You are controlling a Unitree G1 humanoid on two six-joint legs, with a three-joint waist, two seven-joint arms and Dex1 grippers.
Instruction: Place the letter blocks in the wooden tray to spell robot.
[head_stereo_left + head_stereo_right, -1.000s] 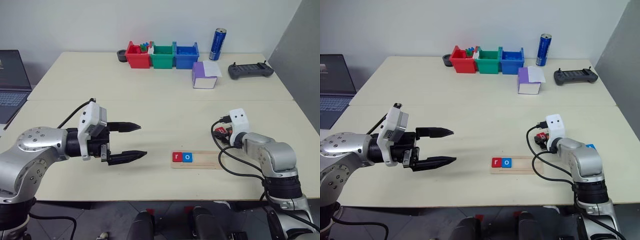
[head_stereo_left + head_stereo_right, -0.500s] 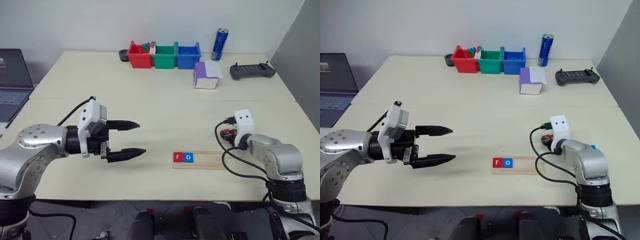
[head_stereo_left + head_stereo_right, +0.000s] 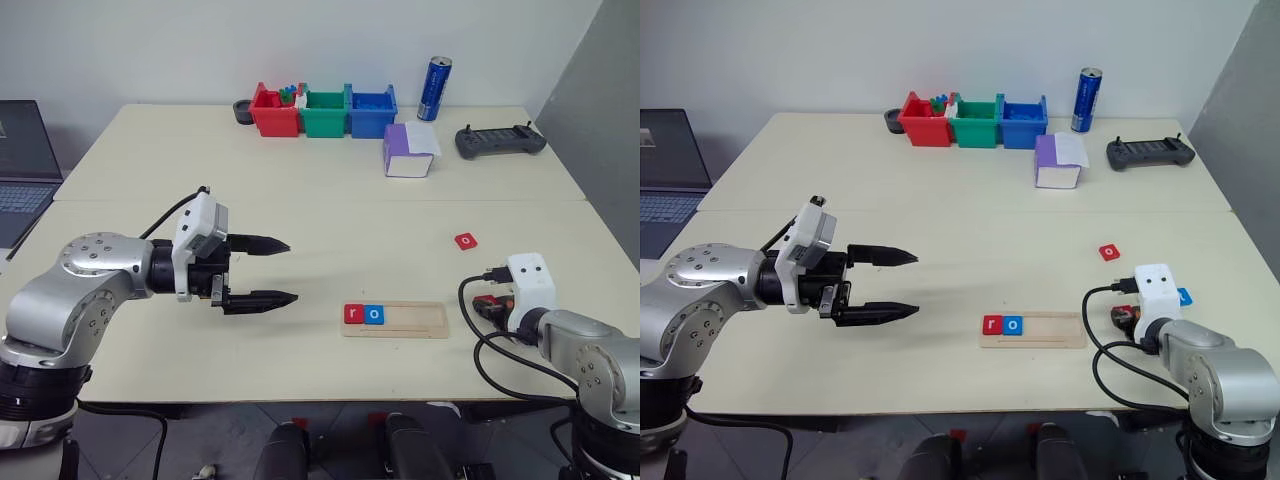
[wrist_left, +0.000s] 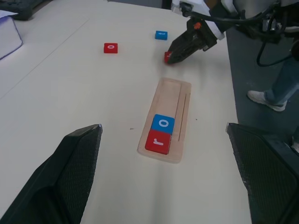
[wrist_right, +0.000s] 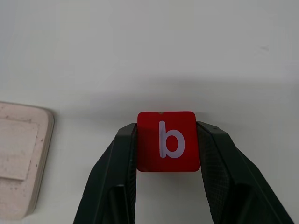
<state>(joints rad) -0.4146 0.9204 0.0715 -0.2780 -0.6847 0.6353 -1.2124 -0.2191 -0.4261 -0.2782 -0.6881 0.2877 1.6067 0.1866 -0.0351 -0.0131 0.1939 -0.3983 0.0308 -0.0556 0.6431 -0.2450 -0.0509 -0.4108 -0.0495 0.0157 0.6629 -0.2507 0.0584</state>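
The wooden tray [image 3: 412, 320] lies near the front edge and holds a red "r" block [image 3: 353, 314] and a blue "o" block [image 3: 374, 314] at its left end. My right gripper [image 5: 167, 133] is shut on a red "b" block [image 5: 168, 141], just above the table and to the right of the tray. A red "o" block [image 3: 466, 241] lies loose further back. A blue block [image 3: 1183, 296] lies beside my right wrist. My left gripper [image 3: 291, 270] hovers open and empty to the left of the tray, pointing at it.
Red [image 3: 276, 112], green [image 3: 326, 112] and blue [image 3: 372, 112] bins line the far edge, with a blue can [image 3: 435, 88] beside them. A purple-and-white box [image 3: 408, 150] and a black controller [image 3: 500, 141] sit at the back right. A laptop [image 3: 20, 170] is at the far left.
My right gripper has drawn back toward the near right edge with the red "b" block, uncovering the red "o" block. The left gripper has barely moved.
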